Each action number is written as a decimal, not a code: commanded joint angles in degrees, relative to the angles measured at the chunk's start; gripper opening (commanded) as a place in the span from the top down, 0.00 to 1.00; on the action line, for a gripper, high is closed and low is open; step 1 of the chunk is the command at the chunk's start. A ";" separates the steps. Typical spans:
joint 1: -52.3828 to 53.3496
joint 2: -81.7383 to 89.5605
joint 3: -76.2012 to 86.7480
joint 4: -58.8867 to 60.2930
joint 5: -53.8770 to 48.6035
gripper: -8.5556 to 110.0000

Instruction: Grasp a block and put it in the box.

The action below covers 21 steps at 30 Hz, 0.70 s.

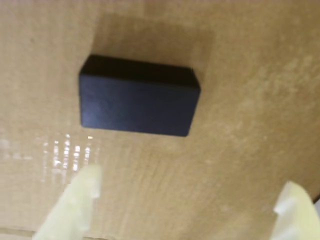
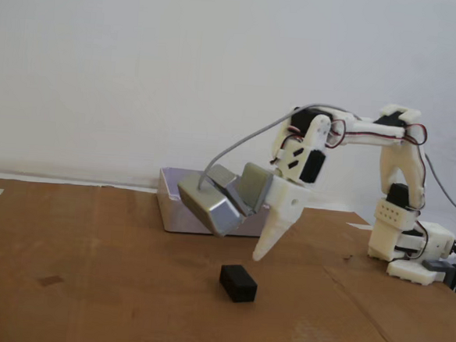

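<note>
The small matte black block (image 1: 137, 102) lies flat on the brown cardboard, alone; in the fixed view the block (image 2: 238, 283) sits near the middle front. My gripper (image 1: 190, 182) is open, its two pale fingers spread wide at the bottom of the wrist view, short of the block and not touching it. From the side, the gripper (image 2: 260, 255) points down, hovering just above and slightly right of the block. The pale lavender-grey box (image 2: 174, 210) stands behind, to the left, partly hidden by the camera housing.
A grey metallic camera housing (image 2: 214, 201) with a cable juts from the wrist toward the box. The white arm base (image 2: 410, 250) stands at the right. Brown cardboard (image 2: 87, 286) covers the table, with a white wall behind.
</note>
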 commanded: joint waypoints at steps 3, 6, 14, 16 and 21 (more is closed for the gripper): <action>-1.76 2.64 -6.15 -3.60 1.76 0.56; -2.11 2.55 -6.06 -4.31 1.76 0.56; -2.20 1.41 -6.50 -4.31 3.87 0.56; -2.46 0.79 -6.77 -4.31 4.22 0.56; -3.25 -0.26 -6.77 -4.48 4.66 0.51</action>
